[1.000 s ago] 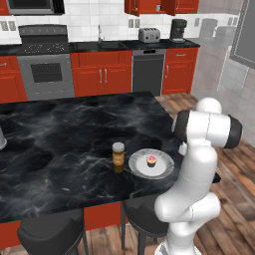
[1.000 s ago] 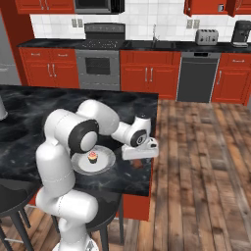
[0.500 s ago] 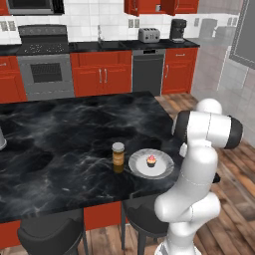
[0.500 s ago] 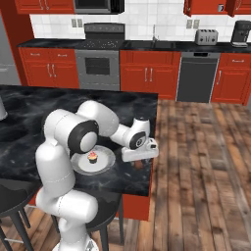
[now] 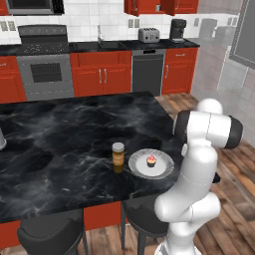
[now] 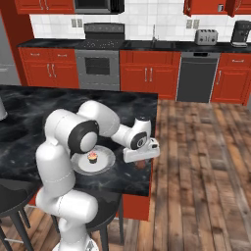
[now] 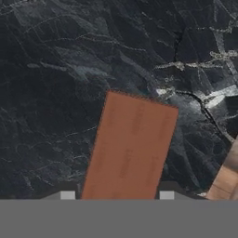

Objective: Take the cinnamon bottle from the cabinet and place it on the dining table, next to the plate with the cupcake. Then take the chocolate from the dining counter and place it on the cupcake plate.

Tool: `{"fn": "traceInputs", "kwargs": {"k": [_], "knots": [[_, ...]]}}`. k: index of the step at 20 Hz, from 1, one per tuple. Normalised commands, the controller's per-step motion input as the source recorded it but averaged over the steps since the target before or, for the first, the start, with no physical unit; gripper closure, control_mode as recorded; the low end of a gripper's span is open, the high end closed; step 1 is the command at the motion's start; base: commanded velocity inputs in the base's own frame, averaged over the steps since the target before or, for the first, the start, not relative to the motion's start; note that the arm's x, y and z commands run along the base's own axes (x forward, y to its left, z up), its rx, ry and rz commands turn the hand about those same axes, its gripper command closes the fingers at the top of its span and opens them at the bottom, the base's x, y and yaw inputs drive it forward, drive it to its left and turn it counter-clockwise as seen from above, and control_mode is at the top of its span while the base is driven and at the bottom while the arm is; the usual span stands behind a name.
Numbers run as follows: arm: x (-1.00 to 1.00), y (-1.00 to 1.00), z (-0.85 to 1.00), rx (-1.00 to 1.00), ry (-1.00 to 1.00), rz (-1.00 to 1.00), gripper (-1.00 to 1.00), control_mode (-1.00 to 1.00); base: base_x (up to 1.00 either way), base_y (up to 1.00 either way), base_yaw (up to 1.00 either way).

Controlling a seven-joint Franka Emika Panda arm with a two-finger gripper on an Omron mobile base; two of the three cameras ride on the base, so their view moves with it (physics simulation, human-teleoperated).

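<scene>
Black marble bench (image 5: 60,129), white-veined, on a red base. White arm (image 6: 73,142) reaching across the bench's right end, its tool (image 6: 140,156) held low over the surface near the right edge. Pale grey plate (image 5: 139,164) near the front edge, carrying the cupcake (image 5: 151,161). Cinnamon bottle (image 5: 118,154) upright, just left of the plate. Chocolate (image 7: 130,144), a flat brown bar, lies directly beneath the tool; whether the tool is released or clenched cannot be told.
</scene>
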Motion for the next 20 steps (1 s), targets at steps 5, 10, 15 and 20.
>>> {"fn": "traceInputs", "kwargs": {"k": [5, 10, 15, 20], "knots": [[-0.24, 0.02, 0.14, 0.00, -0.05, 0.02, 1.00, -1.00, 0.00, 0.00, 0.00], [-0.28, 0.51, 0.60, 0.00, -0.06, 0.08, 1.00, -1.00, 0.00, 0.00, 0.00], [-0.26, 0.92, 0.34, 0.00, 0.00, 0.15, 1.00, -1.00, 0.00, 0.00, 0.00], [-0.07, 0.74, 0.09, 0.00, 0.02, 0.09, 1.00, -1.00, 0.00, 0.00, 0.00]]}}
